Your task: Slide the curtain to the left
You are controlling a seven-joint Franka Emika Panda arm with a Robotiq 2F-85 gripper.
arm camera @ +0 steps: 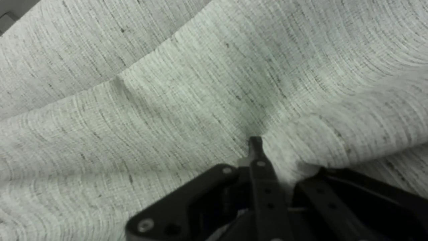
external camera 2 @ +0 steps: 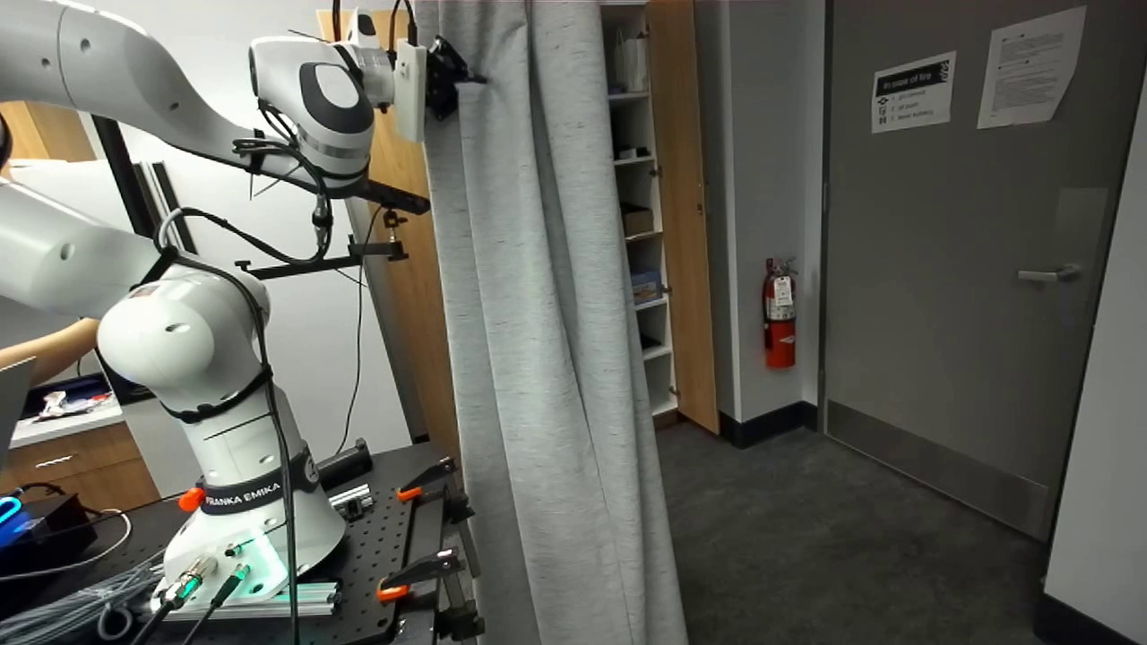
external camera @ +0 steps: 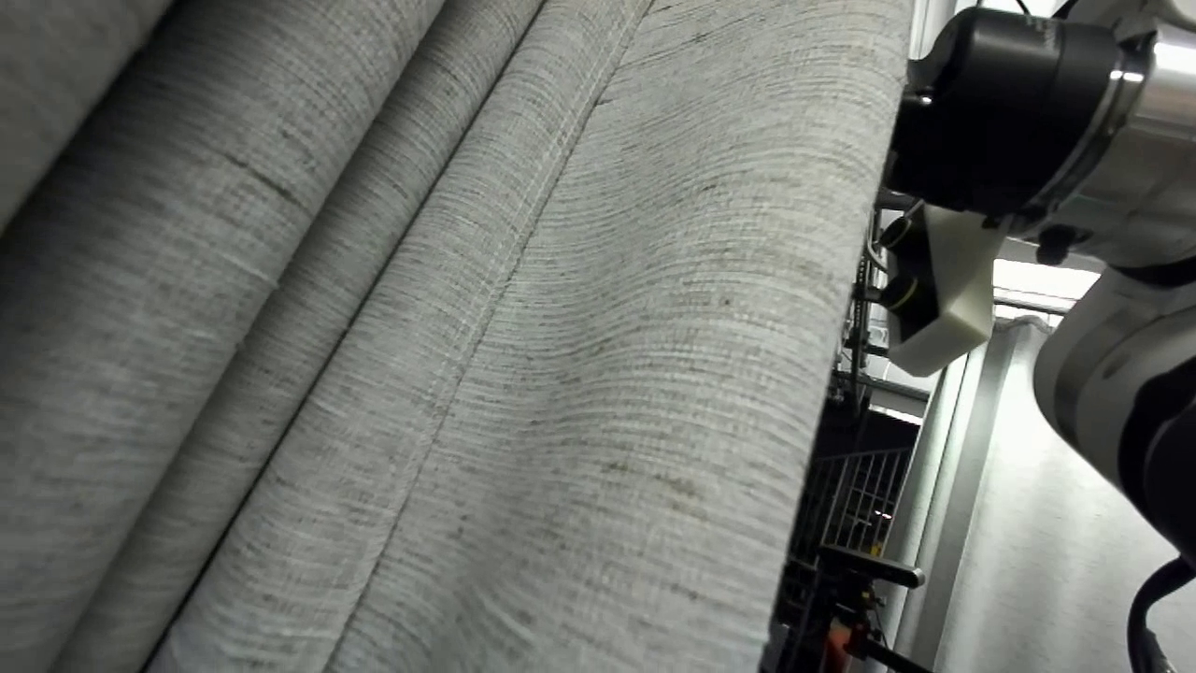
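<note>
The curtain [external camera: 598,308] is light-grey woven fabric in deep folds and fills most of an exterior view. It hangs from above in an exterior view [external camera 2: 556,340], to the right of the arm, and fills the wrist view [arm camera: 187,100]. My black gripper [external camera 2: 455,79] is at the curtain's upper left edge. In the wrist view, a fold of fabric lies between the fingers of the gripper [arm camera: 282,159], pinched with creases running out from it. One fingertip shows against the cloth; the other is mostly covered by the fold. In an exterior view the curtain hides the fingers.
A shelf cabinet with an open wooden door [external camera 2: 683,224] stands behind the curtain. A red fire extinguisher [external camera 2: 780,313] hangs near a grey door [external camera 2: 950,296]. Clamps [external camera 2: 421,573] sit on the black table edge [external camera 2: 376,537]. A person's arm [external camera 2: 54,351] shows at the left.
</note>
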